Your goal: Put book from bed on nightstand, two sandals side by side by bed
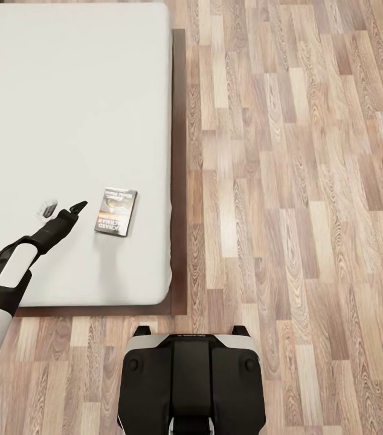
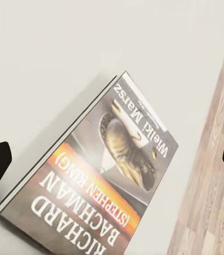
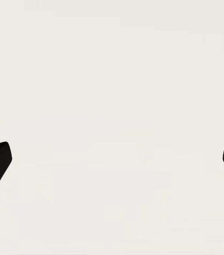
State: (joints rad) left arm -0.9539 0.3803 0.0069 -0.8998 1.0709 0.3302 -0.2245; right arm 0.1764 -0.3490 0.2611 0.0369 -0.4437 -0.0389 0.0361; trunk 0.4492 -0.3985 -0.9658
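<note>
Reaching the left gripper [image 1: 64, 211], fingers apart, toward the thin grey-and-orange paperback book [image 1: 116, 211].
Flat near the white bed's [image 1: 64, 121] right edge, it may slide off if nudged.

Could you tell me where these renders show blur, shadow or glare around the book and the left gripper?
Head view: the left gripper is smeared, one fingertip ghosted, and the book casts only a faint shadow on the bed. Left wrist view: the book's cover text reads clearly, with a soft shadow along its edge. Right wrist view: flat, even white, with no glare.
</note>
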